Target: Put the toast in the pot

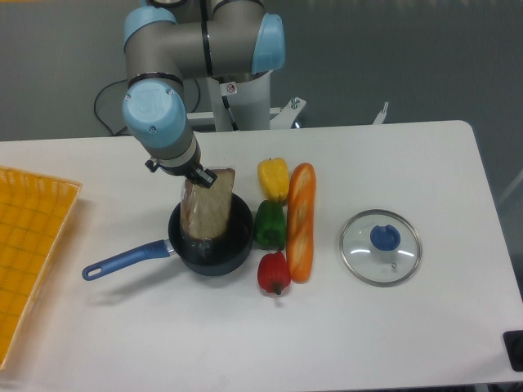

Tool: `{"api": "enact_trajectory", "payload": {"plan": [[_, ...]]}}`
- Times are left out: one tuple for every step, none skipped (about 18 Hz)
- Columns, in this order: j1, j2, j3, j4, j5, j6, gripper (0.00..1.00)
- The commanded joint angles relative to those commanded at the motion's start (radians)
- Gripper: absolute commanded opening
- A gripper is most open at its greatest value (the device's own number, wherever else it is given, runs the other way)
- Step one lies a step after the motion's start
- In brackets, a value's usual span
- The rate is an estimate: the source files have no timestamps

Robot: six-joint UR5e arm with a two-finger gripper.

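Gripper point(198, 173) clamped, by the look of it, on the top end of the toast point(206, 206), fingers mostly hidden under the wrist and seen only as a dark tip against the upper edge of the bag. Toast hung nearly upright, tilted a little, lower end down inside the pot point(214, 237), whether touching the bottom or hanging just clear not possible to tell. Judged light and soft: sliced bread in a clear crinkly bag, easy to crush, the plastic slippery and apt to slide or stretch under a pinch. Best taken near one end across the thickness, as here, with enough squeeze to catch loaf and not just film. Roughly as long as the pot was wide, so likely to lean on the rim or stand propped rather than lie flat once let go; tipping out toward the rear a fair risk. Pot handle point(127, 259) pointed to the lower left. Just beside the pot, a green pepper point(269, 224), with a yellow pepper point(273, 177) behind, a red pepper point(274, 272) in front, and a baguette point(301, 220) alongside. Glass lid point(381, 247) well apart to the right, yellow tray point(29, 245) at the left edge of the table point(368, 327).
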Motion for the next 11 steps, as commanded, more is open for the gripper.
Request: {"api": "enact_trajectory", "payload": {"plan": [[0.0,-0.002,0.0,0.0,0.0,0.0,0.5],[-0.002,-0.005,0.0,0.002,0.0,0.0,0.51],[-0.002,-0.006,0.0,0.002,0.002,0.002,0.57],[-0.009,-0.008,0.003,0.002,0.006,0.002,0.66],[-0.011,-0.008,0.005,0.002,0.015,0.003,0.77],[-0.011,-0.009,0.005,0.002,0.021,0.006,0.84],[-0.012,-0.009,0.005,0.009,0.026,0.011,0.94],[-0.012,-0.009,0.006,0.015,0.026,0.011,1.0],[-0.011,-0.009,0.008,0.015,0.026,0.011,1.0],[-0.011,-0.008,0.012,0.015,0.029,0.011,1.0],[-0.011,-0.008,0.018,0.015,0.037,0.012,1.0]]}}
